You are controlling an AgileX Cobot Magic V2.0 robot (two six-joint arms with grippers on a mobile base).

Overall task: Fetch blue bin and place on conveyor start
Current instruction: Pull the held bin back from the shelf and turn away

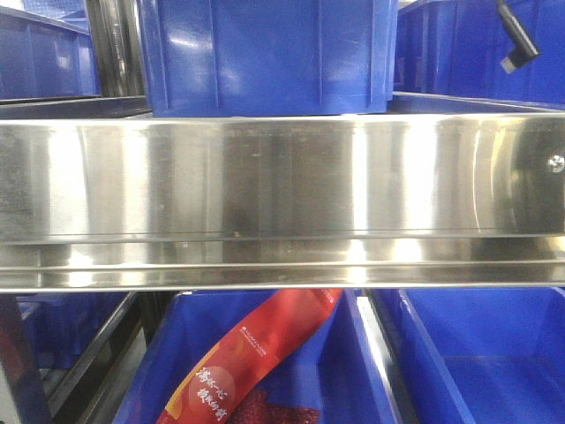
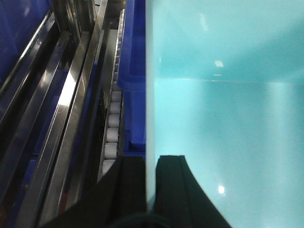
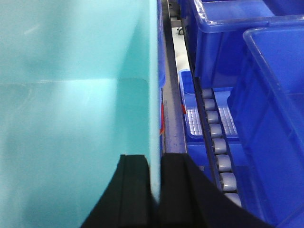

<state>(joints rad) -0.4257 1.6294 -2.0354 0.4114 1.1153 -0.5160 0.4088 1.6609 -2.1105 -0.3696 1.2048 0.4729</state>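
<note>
Front view: a stainless-steel shelf edge (image 1: 282, 203) runs across the middle. Dark royal-blue bins (image 1: 265, 53) stand above it and more sit below, one holding a red packet (image 1: 256, 362). Neither gripper can be made out here.

Left wrist view: the left gripper (image 2: 151, 164) is pinched on the left wall of the blue bin (image 2: 228, 118), one black finger (image 2: 128, 190) outside the wall and the other inside. The gripper points along the wall. The bin is pale cyan, smooth and glossy inside. Just beside it lie a dark blue bin, a roller track (image 2: 111, 137) and steel rails (image 2: 66, 104).

Right wrist view: the right gripper (image 3: 156, 161) clamps the bin's right wall (image 3: 153, 71) the same way, its fingers (image 3: 133, 190) straddling the thin edge. The cyan interior (image 3: 71, 118) fills the left. Grey rollers (image 3: 216, 137) and dark blue bins (image 3: 266, 118) are to the right.
</note>
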